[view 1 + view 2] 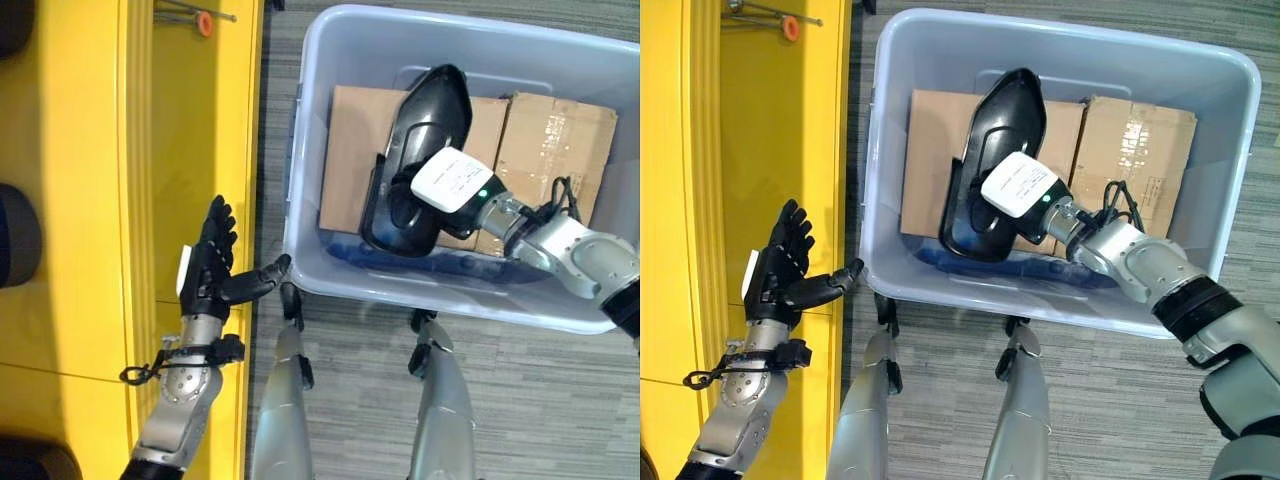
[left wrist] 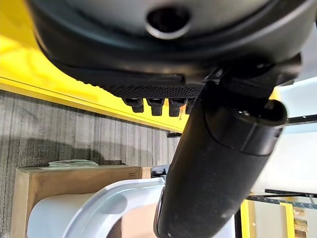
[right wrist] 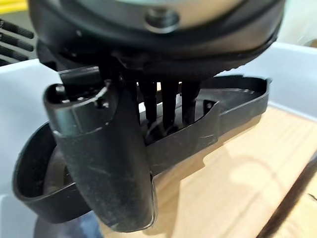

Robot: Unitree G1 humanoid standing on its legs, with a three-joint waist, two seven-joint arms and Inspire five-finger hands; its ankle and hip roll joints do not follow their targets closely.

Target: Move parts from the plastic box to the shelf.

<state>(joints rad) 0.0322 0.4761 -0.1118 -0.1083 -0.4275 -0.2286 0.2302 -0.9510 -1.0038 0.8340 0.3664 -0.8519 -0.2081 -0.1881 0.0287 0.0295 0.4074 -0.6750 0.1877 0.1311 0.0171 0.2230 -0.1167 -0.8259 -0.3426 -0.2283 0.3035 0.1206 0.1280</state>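
A long glossy black part (image 1: 428,115) lies inside the pale blue plastic box (image 1: 420,35), on cardboard. My right hand (image 1: 452,181) reaches into the box from the right. In the right wrist view its fingers hook inside the rim of the black part (image 3: 223,116) and its thumb (image 3: 106,163) presses the outside, so it is closing on the part. My left hand (image 1: 210,268) hovers open over the edge of the yellow shelf (image 1: 80,210), left of the box, thumb pointing at the box corner and holding nothing.
Two flat cardboard boxes (image 1: 350,150) (image 1: 555,130) line the bottom of the plastic box. A thin tool with an orange tip (image 1: 203,22) lies at the far end of the shelf. Grey striped floor runs between shelf and box.
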